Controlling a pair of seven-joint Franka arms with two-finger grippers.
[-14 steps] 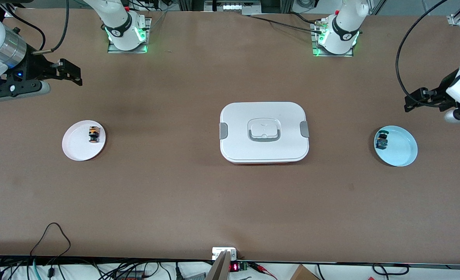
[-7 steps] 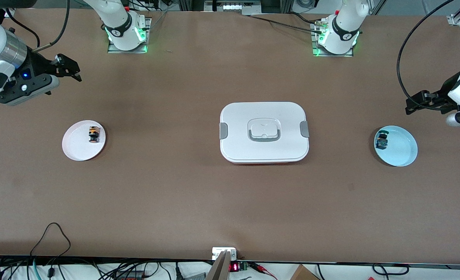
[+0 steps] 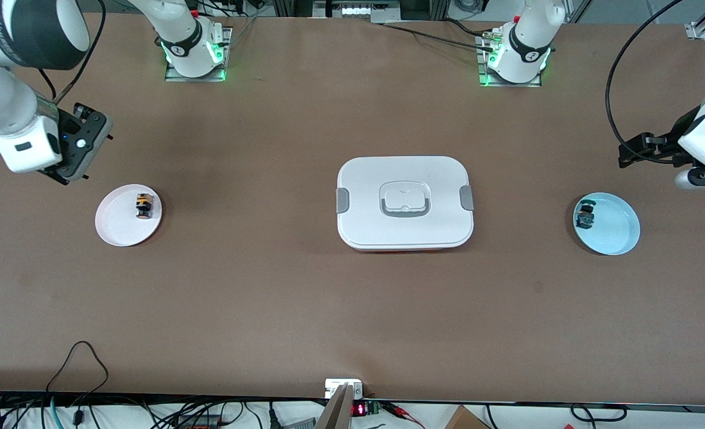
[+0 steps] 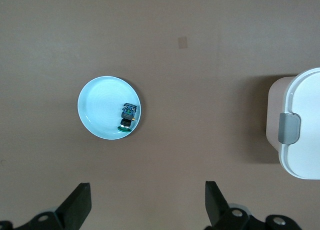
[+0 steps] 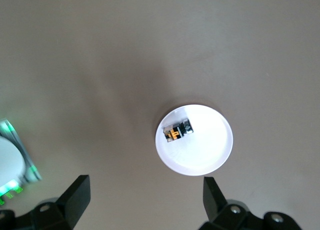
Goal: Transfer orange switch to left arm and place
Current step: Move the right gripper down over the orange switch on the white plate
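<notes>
Right gripper (image 3: 81,146) jaws wide, empty, over bare table beside the white plate (image 3: 114,229). Orange switch (image 3: 143,205) lies on that plate, at its edge toward the box (image 3: 404,202). Looks tiny, light, rigid, likely slick; pinch across the black body, not the orange band. Left gripper (image 3: 635,156) also spread, empty, waits above the blue plate (image 3: 617,229) holding a dark blue-green component (image 3: 584,217).

White box (image 3: 404,179), brown table (image 3: 352,310)
</notes>
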